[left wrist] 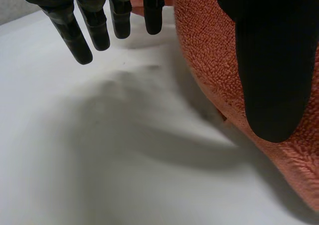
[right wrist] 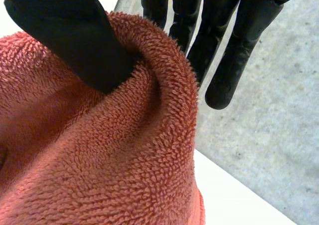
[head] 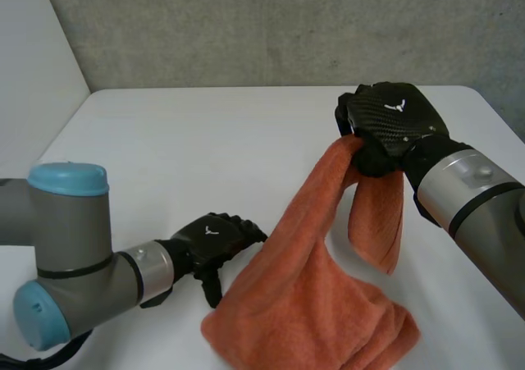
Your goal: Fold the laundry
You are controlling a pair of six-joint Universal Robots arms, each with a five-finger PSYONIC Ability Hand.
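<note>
The fingers [right wrist: 227,60] and thumb of the right hand [head: 394,120] pinch a fold of the orange towel [head: 312,304], holding it above the tabletop [head: 189,140] while its lower part lies bunched there. The left hand [head: 215,239] moves beside the towel's edge, fingers wide open, holding nothing. The shallow pinch could slip; with no second hold, the towel would drop crumpled.

An orange towel [head: 312,325] lies partly bunched on the white table [head: 164,148].
</note>
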